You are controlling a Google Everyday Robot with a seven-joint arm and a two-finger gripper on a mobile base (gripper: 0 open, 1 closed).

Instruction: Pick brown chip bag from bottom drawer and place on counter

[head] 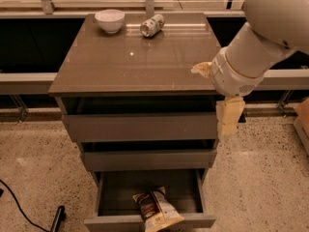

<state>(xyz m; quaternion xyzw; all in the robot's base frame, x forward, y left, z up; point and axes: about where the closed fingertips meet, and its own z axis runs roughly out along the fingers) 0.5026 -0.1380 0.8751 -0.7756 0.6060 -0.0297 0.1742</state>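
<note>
gripper (229,118), fully open, hangs beside the counter (130,62) right edge, well above the open bottom drawer (116,192); brown chip bag (155,209) lies at its front wall. descend clear of the upper drawers (140,127), centred on the bag.

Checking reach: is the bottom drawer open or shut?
Open: the bottom drawer juts forward, brown chip bag visible inside. The gripper hangs beside the counter.

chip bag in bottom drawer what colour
Chip bag: dark brown top, cream bottom; camera view. End effector hangs beside the counter.
</note>
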